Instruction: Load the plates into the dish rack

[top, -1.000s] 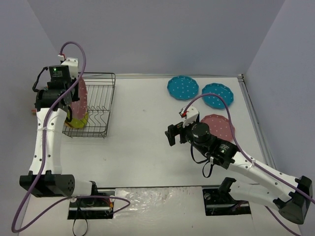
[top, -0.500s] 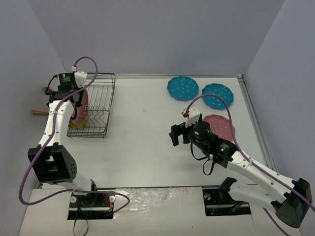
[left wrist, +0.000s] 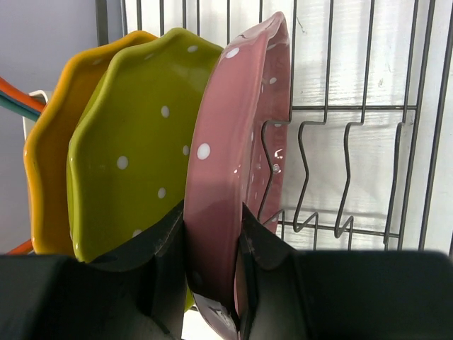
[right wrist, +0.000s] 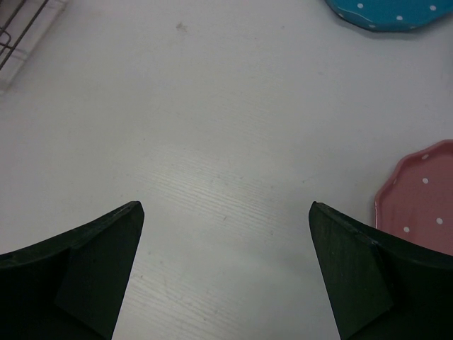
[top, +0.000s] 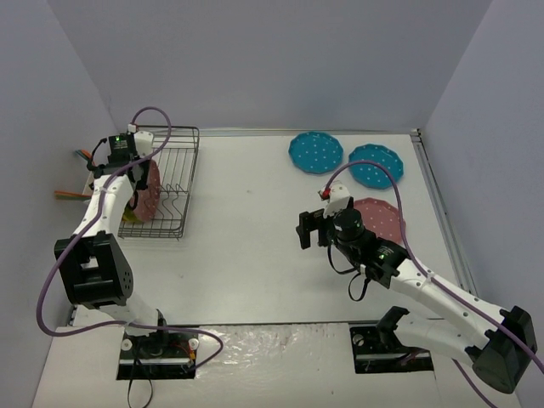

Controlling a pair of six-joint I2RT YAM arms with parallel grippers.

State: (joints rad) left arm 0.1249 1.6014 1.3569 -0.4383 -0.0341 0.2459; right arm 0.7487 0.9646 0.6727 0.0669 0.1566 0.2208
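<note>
The black wire dish rack (top: 174, 183) stands at the far left. My left gripper (left wrist: 212, 234) is shut on the rim of a pink plate (left wrist: 237, 163), held upright in the rack (left wrist: 354, 142) beside a yellow-green plate (left wrist: 134, 156) and an orange plate (left wrist: 46, 177). From above, the pink plate (top: 150, 189) stands on edge under the left gripper (top: 136, 166). My right gripper (top: 308, 229) is open and empty above bare table. Two teal plates (top: 314, 151) (top: 376, 164) and a second pink plate (top: 381, 219) lie flat at the right; that pink plate (right wrist: 421, 198) also shows at the edge of the right wrist view.
A white holder with orange and teal handles (top: 72, 195) sits on the rack's left side. Grey walls close in the table at the back and both sides. A raised rail (top: 438, 204) runs along the table's right edge.
My left gripper has lowered the pink plate further into the rack, beside the yellow-green plate. The right arm has shifted slightly to the right and stayed open.
</note>
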